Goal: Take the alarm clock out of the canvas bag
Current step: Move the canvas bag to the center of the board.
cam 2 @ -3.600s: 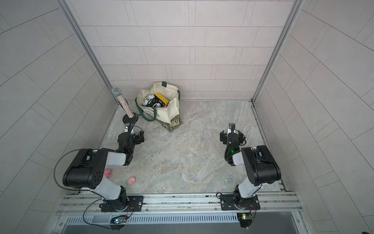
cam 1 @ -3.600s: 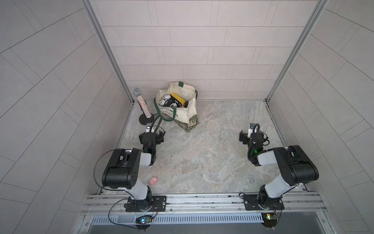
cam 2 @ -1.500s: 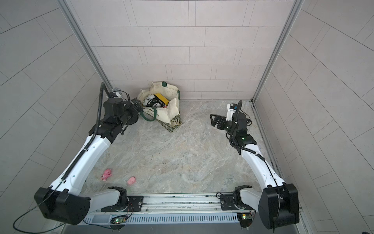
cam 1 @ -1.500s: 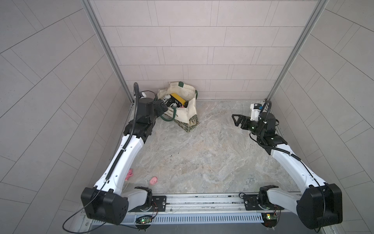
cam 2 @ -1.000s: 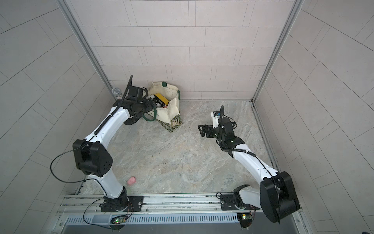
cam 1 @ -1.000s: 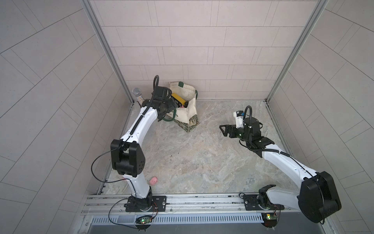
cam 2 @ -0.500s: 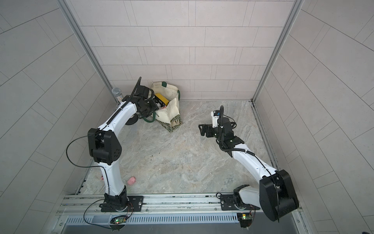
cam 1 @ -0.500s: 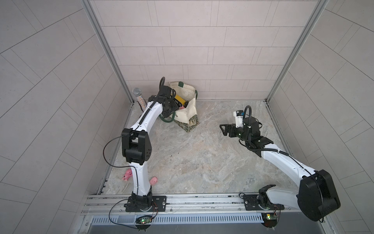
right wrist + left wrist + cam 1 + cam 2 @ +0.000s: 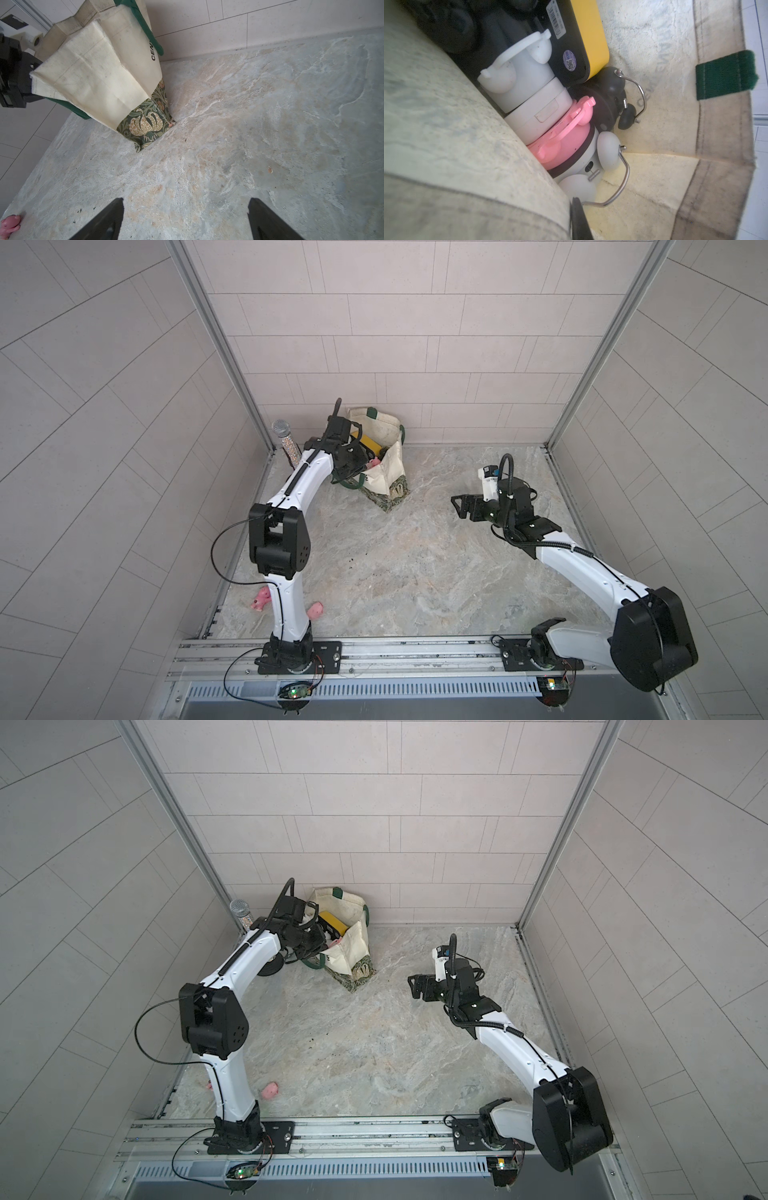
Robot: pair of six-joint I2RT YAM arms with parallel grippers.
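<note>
The cream canvas bag [image 9: 386,472] with green handles stands at the back left, seen in both top views [image 9: 349,952]. Several alarm clocks lie inside it: a white twin-bell one [image 9: 583,166] with a metal handle, a pink one [image 9: 564,145], a black twin-bell one [image 9: 608,104] and a white plastic one [image 9: 525,83]. My left gripper [image 9: 359,460] is at the bag's mouth, shut on the near canvas wall [image 9: 467,166]; one dark finger [image 9: 579,218] shows against the cloth. My right gripper [image 9: 459,508] hovers open over the floor to the bag's right, holding nothing [image 9: 185,216].
A yellow and black box [image 9: 583,31] leans in the bag above the clocks. A microphone on a stand [image 9: 286,441] stands in the back left corner. Two pink toys [image 9: 262,599] [image 9: 315,610] lie by the left arm's base. Tiled walls close three sides.
My left arm has stayed at the bag's mouth and its jaws have closed on the canvas wall. The right arm has barely moved and stays open.
</note>
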